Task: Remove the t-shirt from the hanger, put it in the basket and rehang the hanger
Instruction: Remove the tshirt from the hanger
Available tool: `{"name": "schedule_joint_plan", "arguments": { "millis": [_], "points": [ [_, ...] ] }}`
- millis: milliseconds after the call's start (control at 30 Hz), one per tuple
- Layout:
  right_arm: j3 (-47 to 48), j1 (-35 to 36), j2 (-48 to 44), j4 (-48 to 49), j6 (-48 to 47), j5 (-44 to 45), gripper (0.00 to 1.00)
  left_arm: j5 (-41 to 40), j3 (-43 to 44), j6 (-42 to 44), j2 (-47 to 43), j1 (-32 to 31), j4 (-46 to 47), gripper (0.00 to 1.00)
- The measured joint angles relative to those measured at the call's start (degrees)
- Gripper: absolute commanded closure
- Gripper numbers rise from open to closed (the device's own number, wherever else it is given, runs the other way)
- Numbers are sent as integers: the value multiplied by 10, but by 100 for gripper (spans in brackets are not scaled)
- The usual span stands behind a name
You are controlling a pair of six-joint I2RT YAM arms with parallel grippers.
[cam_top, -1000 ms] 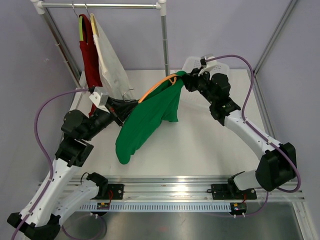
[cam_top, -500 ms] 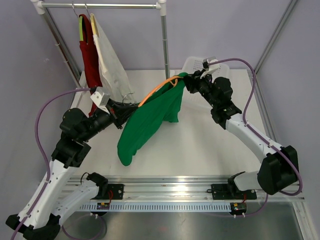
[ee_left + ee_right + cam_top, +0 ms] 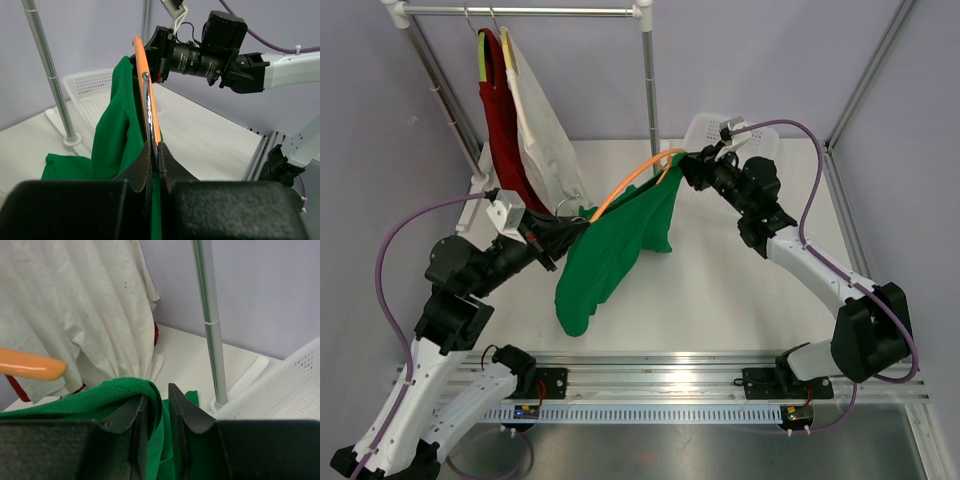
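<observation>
Top cam: green t-shirt (image 3: 610,255) hangs above the table (image 3: 740,290), strung between both arms. Left wrist cam: left gripper (image 3: 156,152) clamped tight on the orange hanger (image 3: 139,55). Right wrist cam: right gripper (image 3: 157,401) part open, one finger hooked in the green t-shirt.

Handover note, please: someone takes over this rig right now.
Left claw: shut on the hanger, by its metal hook.
Right claw: part open, hooked in the green t-shirt, at the hanger's far end.
The hanger is held up above the table; the shirt droops from it.
Done: left grip taken, part of the orange bar bared.
To do: pull the shirt fully off the hanger.
</observation>
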Motion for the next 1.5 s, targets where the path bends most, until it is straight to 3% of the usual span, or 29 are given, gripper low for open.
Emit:
{"name": "schedule_joint_plan", "arguments": {
  "millis": [500,833,1033,1200,1300,1500],
  "points": [
    [-146,-8,-17,129,44,-112,71,-17,-10,-22,35,0,72,100],
    [-247,97,-29,249,-14,-134,68,-55,-10,-22,48,-2,103,100],
    [-254,137,-11,297,-59,-178,69,-68,-36,-22,49,-2,140,100],
    [-254,172,0,304,-103,-219,73,-99,-49,-22,65,-2,173,100],
    [-252,177,1,293,-130,-263,71,-122,-49,-22,89,-2,200,100],
    [-224,218,1,171,-218,-344,71,-158,-47,-35,128,-2,246,100]
  ]
}}
